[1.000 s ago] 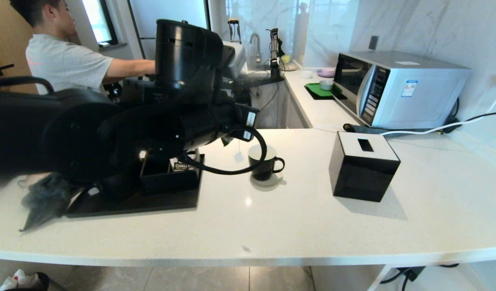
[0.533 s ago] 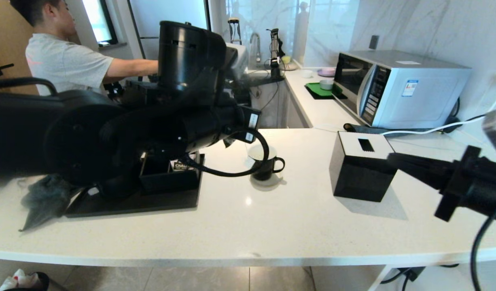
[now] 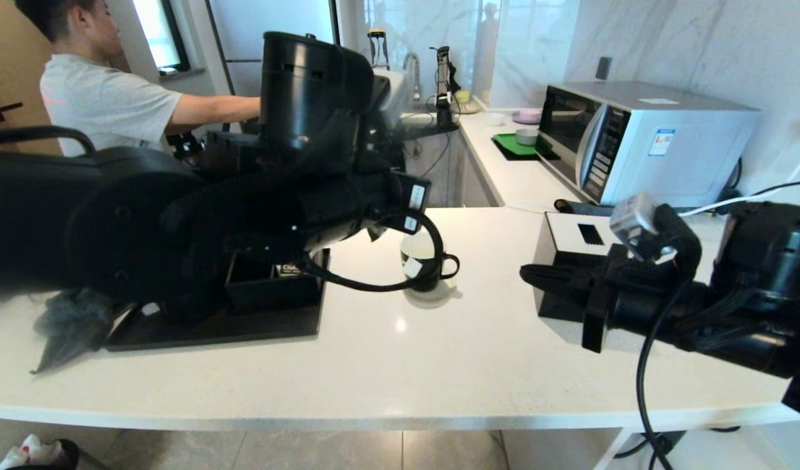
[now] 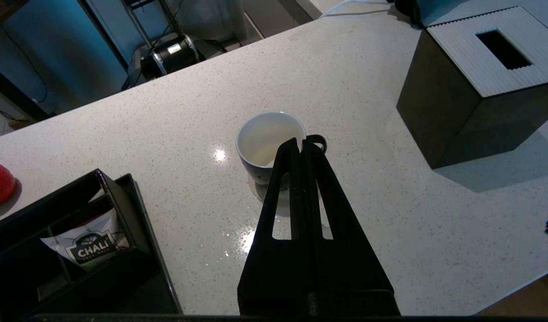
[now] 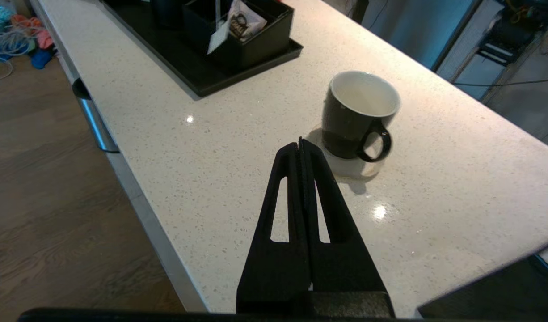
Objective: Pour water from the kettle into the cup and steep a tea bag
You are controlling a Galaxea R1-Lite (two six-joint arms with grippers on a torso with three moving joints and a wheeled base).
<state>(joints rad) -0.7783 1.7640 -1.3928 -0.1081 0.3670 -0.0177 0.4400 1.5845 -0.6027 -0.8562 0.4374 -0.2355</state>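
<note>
Kettle not made out anywhere: left arm's black bulk blocks upper left of head view.

Bench (image 3: 478,365): white speckled stone, fills lower half of head view.

Microwave (image 3: 641,140): silver, upper right, at back of bench against marble wall.

Person (image 3: 100,91): grey T-shirt, upper left, arm stretched toward the sink area.

Tray (image 3: 243,323): black, left of centre on bench, holds a black compartment box; white sachet printed "CHALI" (image 4: 90,248) stands in one compartment.

Tissue box (image 3: 573,261): black cube, white top with slot, right of centre, partly behind right arm.

Left gripper (image 4: 299,145): reaches from left side of frame, hangs above cup; fingers pressed together, tips over cup's rim on the handle side in left wrist view. Cannot tell whether anything is pinched between them.

Right gripper (image 5: 300,145): comes in from right of head view, above bench, near the cup on its handle side and apart from it. Clenched, nothing between the fingers.

Cup (image 3: 426,264): centre of head view, upright on bench, black outside, white inside, handle toward right of frame.

Tea bag tag (image 3: 412,267): small white tag hanging in front of cup's side. Pouch itself not seen.
</note>
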